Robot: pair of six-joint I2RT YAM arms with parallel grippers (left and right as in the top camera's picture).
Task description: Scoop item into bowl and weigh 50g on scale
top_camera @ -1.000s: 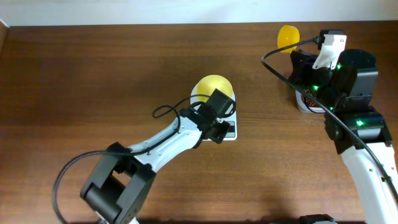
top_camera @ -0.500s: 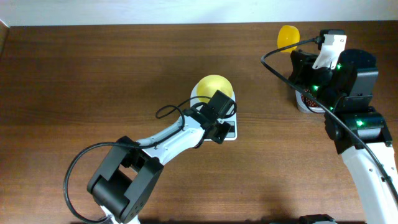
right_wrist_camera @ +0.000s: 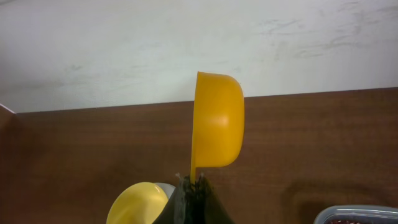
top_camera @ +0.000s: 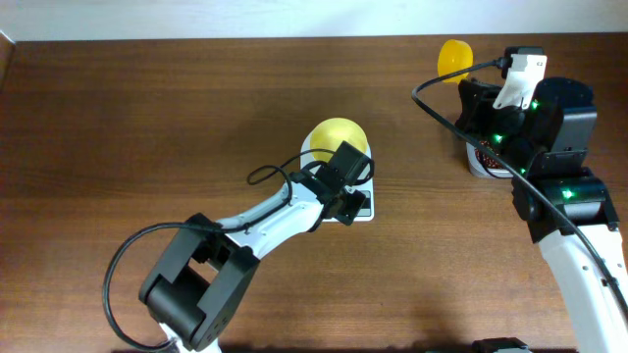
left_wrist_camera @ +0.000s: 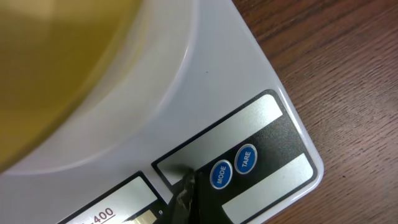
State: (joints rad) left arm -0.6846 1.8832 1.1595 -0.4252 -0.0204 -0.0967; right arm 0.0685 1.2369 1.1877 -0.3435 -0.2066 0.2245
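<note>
The pale yellow bowl [top_camera: 339, 136] sits on the white scale [top_camera: 365, 186]. My left gripper [top_camera: 345, 204] is shut and holds nothing. Its tip [left_wrist_camera: 186, 186] rests on the scale's front panel [left_wrist_camera: 273, 134], just left of the blue MODE button [left_wrist_camera: 220, 175] and the TARE button [left_wrist_camera: 246, 158]. The bowl [left_wrist_camera: 56, 68] fills the upper left of the left wrist view. My right gripper [right_wrist_camera: 194, 182] is shut on the handle of a yellow scoop [right_wrist_camera: 217, 121]. It holds the scoop [top_camera: 453, 59] on edge above the far right of the table. The scoop looks empty. The red-brown beans [top_camera: 484, 155] show under the right arm.
A clear tub [right_wrist_camera: 357, 212] holding the beans stands at the right, mostly hidden under the right arm in the overhead view. A pale wall runs along the table's far edge. Brown tabletop spreads to the left of the scale.
The left arm's elbow has shifted slightly while its tip stays on the scale's front panel. The right arm and scoop have not moved.
</note>
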